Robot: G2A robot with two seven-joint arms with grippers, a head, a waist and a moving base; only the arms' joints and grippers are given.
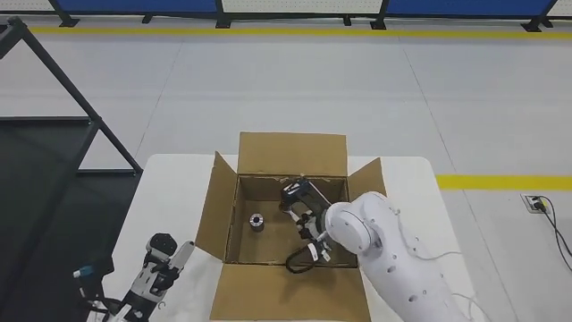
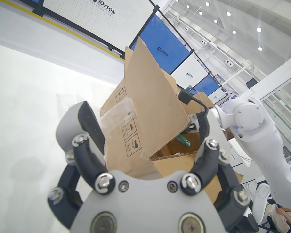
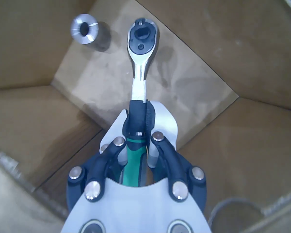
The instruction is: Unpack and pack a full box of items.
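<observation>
1. Because the task turned on emptying and refilling it, the cardboard box sat open in the lower middle of the top view, with its flaps folded outward so that an arm could come in from above. The right arm entered from the lower right and bent down into the box. A socket stood on the box floor, left of centre. The left gripper lay at the lower left over the table, apart from the box, probably to keep out of the way.

2. In the left wrist view, the left gripper's jaws were spread wide and held nothing. The box stood just beyond them with one flap raised. Past that flap, the green handle of the ratchet wrench showed under the right arm.

3. In the right wrist view, the right gripper pinched the ratchet wrench by the top of its handle, head hanging toward the box floor, near the socket but not touching it. That grip likely kept the heavy head clear. Whether the wrench was going in or out, I cannot tell.
</observation>
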